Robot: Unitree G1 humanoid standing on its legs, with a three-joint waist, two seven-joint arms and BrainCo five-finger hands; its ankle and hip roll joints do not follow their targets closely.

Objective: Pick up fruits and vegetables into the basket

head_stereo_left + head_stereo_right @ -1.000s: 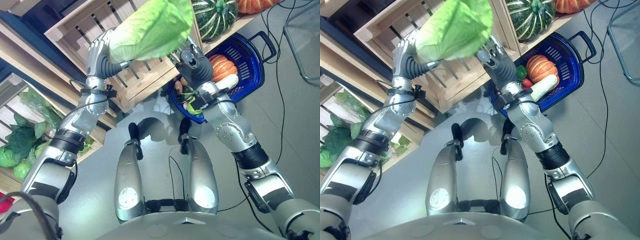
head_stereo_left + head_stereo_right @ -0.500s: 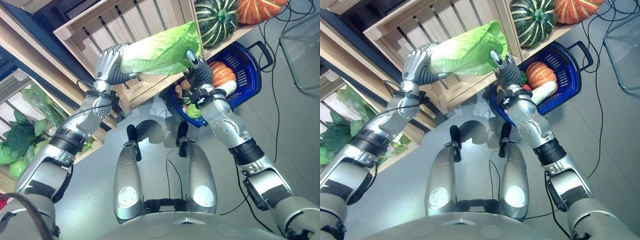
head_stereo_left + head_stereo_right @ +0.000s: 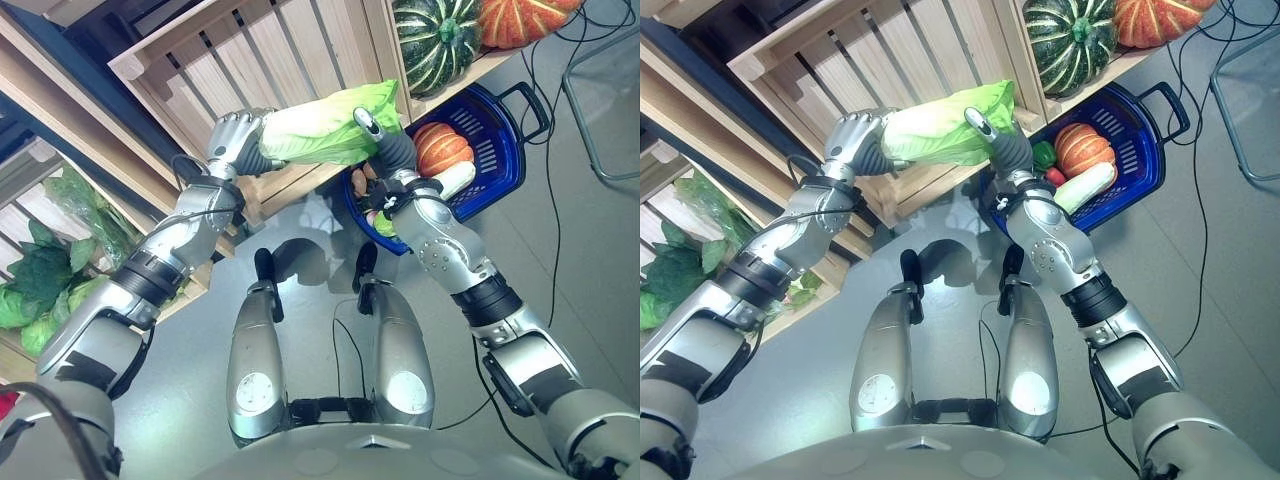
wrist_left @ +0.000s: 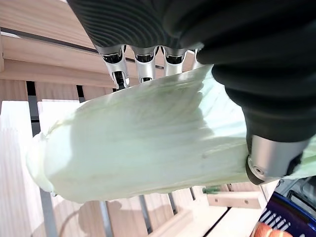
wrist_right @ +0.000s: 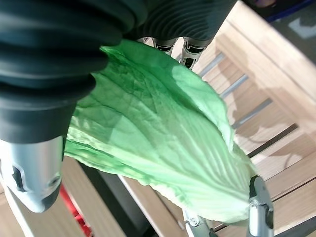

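— What has the left robot hand [image 3: 235, 140] got?

— Its fingers and thumb are curled round the pale stem end of the cabbage [image 3: 330, 125]; the left wrist view shows the fingers [image 4: 143, 61] on one side of the white base and the thumb on the other.

— And the right robot hand [image 3: 1002, 150]?

— It is open around the leafy green end of the same cabbage. In the right wrist view the leaves [image 5: 158, 138] lie between its fingers and thumb.

— So where is the cabbage?

— In the air between the two hands, lying roughly level, in front of a slatted wooden crate [image 3: 250, 60] and beside the basket [image 3: 500, 140], not in it.

— What does the basket hold?

— It is blue, stands on the floor just beyond the right hand, and holds an orange pumpkin [image 3: 441, 146], a white long vegetable [image 3: 1087, 187], and some red and green items I cannot name.

— Anything else nearby?

— A striped green squash [image 3: 436, 42] and an orange pumpkin [image 3: 525, 20] on the shelf above, and leafy greens [image 3: 40, 280] in a crate at far left.
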